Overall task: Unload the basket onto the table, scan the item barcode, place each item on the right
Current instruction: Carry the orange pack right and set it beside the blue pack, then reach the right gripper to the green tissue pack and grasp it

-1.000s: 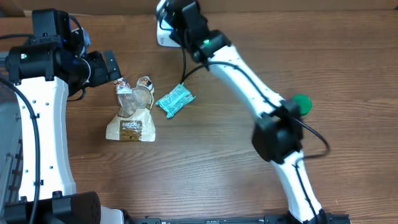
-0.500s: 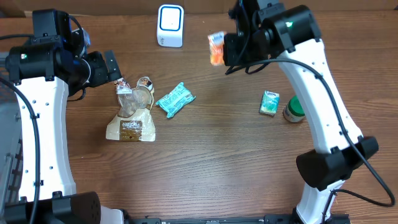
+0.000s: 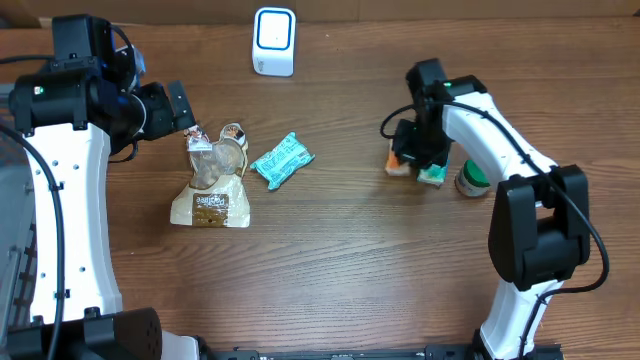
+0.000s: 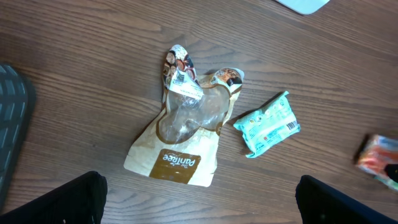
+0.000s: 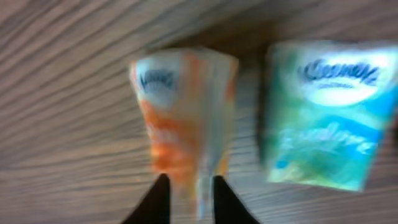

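1. The right gripper [image 5: 189,182] is letting go of the orange tissue pack [image 5: 183,118] on the right half of the tabletop [image 3: 330,260].
2. Its fingers [image 5: 158,200] are standing a narrow gap apart, with the near edge of the orange tissue pack lying between them. The wrist picture is too blurred to tell whether they are still pinching the pack or only flanking it.
3. The orange tissue pack is sitting down at the tabletop, just beside a green tissue pack [image 5: 326,112], with a thin dark gap showing between the two.
4. A jar with a green lid [image 3: 470,181] is standing just beside the green tissue pack, on its side away from the orange one.
5. The scanner [image 3: 273,41], a white box with a blue-lit face, is standing at the far edge of the tabletop, well apart from the orange tissue pack.
6. The left gripper [image 3: 183,110] is hanging above the left half of the tabletop with its fingers spread wide apart and nothing between them.
7. Below it a brown snack bag [image 4: 186,140] with a clear window is lying flat, and a teal packet [image 4: 267,124] is lying just beside the bag without touching it.
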You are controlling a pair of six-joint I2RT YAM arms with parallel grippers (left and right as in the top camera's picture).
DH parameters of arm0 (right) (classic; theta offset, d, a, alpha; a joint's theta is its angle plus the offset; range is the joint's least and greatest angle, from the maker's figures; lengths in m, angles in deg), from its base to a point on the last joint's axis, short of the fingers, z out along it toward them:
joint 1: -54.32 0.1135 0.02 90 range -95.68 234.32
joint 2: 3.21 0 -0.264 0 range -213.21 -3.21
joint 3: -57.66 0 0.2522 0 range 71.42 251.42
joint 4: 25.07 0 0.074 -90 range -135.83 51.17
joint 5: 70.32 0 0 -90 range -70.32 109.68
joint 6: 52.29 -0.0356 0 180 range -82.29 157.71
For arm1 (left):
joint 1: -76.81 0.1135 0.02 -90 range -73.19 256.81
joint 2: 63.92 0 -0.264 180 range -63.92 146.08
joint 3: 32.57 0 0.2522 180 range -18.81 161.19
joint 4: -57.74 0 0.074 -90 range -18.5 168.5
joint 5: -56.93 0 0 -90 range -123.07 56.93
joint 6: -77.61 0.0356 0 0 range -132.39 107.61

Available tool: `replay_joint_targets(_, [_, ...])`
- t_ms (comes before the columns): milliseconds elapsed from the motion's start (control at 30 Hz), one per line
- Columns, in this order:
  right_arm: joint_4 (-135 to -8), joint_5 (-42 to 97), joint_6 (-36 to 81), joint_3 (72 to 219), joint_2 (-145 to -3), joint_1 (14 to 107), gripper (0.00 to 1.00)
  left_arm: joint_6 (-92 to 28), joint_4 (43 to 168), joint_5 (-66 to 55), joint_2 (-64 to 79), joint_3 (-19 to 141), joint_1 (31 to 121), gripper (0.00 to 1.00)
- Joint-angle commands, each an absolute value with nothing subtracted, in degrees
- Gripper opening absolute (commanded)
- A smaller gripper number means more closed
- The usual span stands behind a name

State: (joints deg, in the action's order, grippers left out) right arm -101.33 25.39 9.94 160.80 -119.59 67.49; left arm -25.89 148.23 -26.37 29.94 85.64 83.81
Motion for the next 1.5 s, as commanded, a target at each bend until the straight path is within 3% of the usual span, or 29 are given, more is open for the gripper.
replay_joint_targets(0, [-100.85,22.81,9.24,160.54,-118.63,66.16,0.32,-25.47,148.19,-26.15,29.09,86.03,83.96,1.0])
replay_joint_targets(267, [-100.98,39.36,12.28,166.99,-118.63,68.72,0.52,-25.47,148.19,-26.15,29.09,86.03,83.96,1.0])
replay_joint_targets(433, [-90.46,47.84,11.86,166.44,-118.74,75.49,0.49,-25.47,148.16,-26.15,29.09,86.03,83.96,1.0])
replay_joint_targets(667, [-68.1,36.13,-0.05,165.65,-122.78,90.29,0.52,-25.47,148.16,-26.15,29.09,86.03,83.96,1.0])
replay_joint_targets(933, [-57.0,26.71,-3.96,165.65,-128.51,98.75,0.54,-25.47,148.16,-26.15,29.09,86.03,83.96,1.0])
replay_joint_targets(1133, [-60.91,26.07,-4.25,165.68,-130.15,100.32,0.53,-25.47,148.19,-26.15,29.09,86.03,83.96,1.0])
replay_joint_targets(1467, [-84.17,32.85,2.2,166.49,-125.3,95.29,0.58,-25.47,148.19,-26.15,29.09,86.03,83.96,1.0])
